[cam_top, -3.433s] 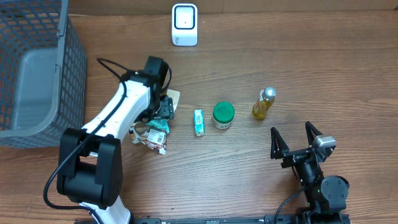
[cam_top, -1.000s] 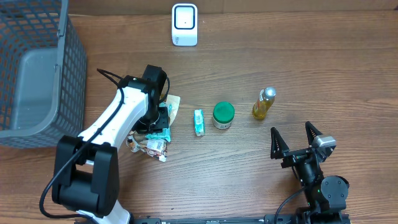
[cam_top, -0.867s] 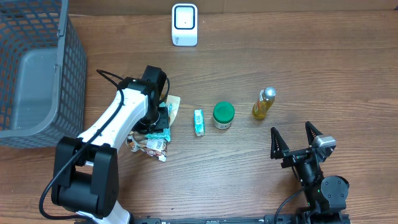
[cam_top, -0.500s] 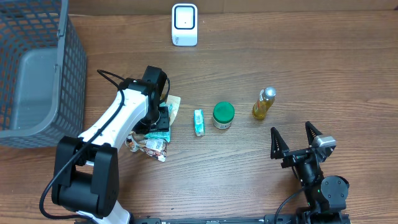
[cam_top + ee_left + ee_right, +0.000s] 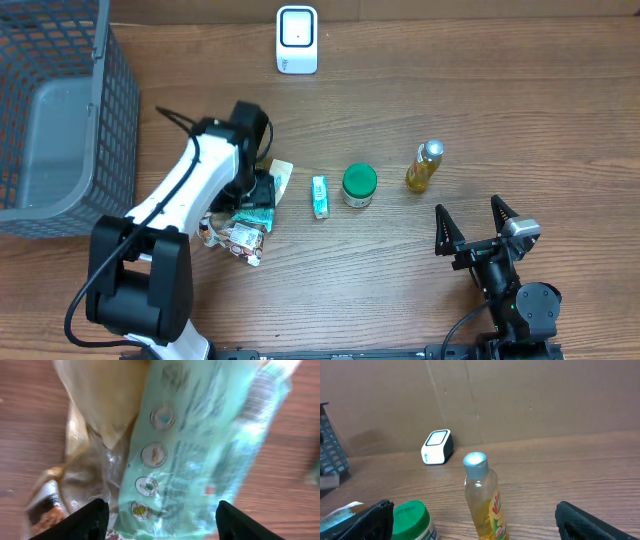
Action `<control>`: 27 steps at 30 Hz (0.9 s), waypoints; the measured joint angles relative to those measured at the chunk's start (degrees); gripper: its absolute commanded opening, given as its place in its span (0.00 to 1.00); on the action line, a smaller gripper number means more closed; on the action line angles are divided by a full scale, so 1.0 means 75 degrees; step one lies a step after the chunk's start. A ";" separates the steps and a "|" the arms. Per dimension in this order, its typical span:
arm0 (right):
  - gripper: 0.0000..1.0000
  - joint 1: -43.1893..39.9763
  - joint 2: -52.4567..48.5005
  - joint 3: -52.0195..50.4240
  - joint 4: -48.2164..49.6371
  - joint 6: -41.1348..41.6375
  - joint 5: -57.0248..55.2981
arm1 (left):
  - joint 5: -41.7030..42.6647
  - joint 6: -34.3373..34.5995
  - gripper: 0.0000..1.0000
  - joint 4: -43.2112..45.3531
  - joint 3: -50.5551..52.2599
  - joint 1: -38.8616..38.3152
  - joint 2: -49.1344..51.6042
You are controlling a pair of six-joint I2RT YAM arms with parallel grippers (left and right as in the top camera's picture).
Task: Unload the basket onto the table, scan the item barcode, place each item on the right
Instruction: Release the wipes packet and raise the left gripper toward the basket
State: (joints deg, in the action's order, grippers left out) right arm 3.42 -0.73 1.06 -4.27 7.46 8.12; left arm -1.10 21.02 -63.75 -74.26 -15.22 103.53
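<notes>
Two arms at a wooden desk [image 5: 480, 110]. Left jaws partly open, low over a small heap at the left-centre of the desk, with a mint-green packet [image 5: 262, 190] directly beneath. In the left wrist view, dark fingertips [image 5: 92, 520] at the bottom edge, one to each side of the packet's lower end; cannot tell whether either touches the film, though no pinch or crease shows there. Packet lying slanted, printed face up with a column of round icons, partly on a tan paper bag [image 5: 107, 395] and beside crumpled clear wrappers [image 5: 238, 238]. Blurred stripes near its upper right corner, too soft to read. Just right of the heap, in a rough row: a small green-and-white box [image 5: 319, 196], a green-lidded jar [image 5: 359, 185], then an upright yellow bottle [image 5: 424, 166] with a silver cap. White scanner [image 5: 297, 40] at the far edge, well apart from the packet. Grey mesh basket [image 5: 110, 110] at the far left. Right jaws wide apart and empty, at the near right, facing the bottle and well apart from it.
</notes>
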 measured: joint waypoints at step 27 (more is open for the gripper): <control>1.00 0.0000 0.0000 0.0000 -0.0003 0.0006 -0.0003 | -0.0784 -0.0085 1.00 -0.0851 -0.2932 0.1830 0.0029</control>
State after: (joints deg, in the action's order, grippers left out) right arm 3.42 -0.73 1.06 -4.29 7.51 8.10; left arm -6.98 20.38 -70.13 -96.25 -1.50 103.74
